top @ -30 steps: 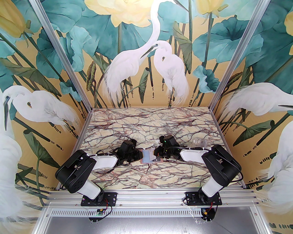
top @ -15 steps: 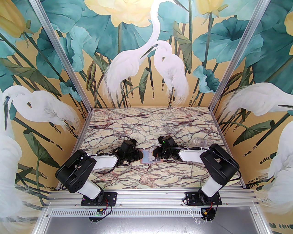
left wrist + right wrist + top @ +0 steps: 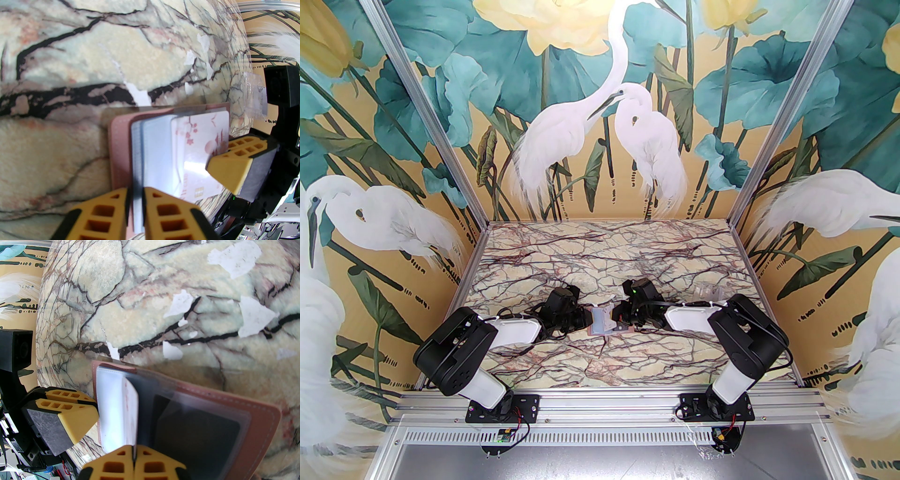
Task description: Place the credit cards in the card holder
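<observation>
The dusty-pink card holder (image 3: 600, 328) lies open on the marble table between both arms. My left gripper (image 3: 135, 192) is shut on its pale grey-blue inner sleeves (image 3: 150, 150), holding them up from the pink cover (image 3: 118, 150). My right gripper (image 3: 134, 449) is shut on a white credit card (image 3: 201, 145) with pink blossoms, seen edge-on as a thin credit card (image 3: 130, 404) in its own wrist view, its end at the sleeves. A dark card (image 3: 199, 427) sits in a clear sleeve of the holder (image 3: 262, 418). From above, the left gripper (image 3: 585, 318) and right gripper (image 3: 621, 318) face each other across the holder.
More see-through cards (image 3: 708, 293) lie on the table behind the right forearm, also seen as pale cards (image 3: 255, 93) from the left wrist. White scuffed patches (image 3: 253, 317) mark the marble. Painted walls close in the far edge and both sides.
My right gripper has slid a little to the left with the card, closer to the holder's sleeves. The left arm has stayed still.
</observation>
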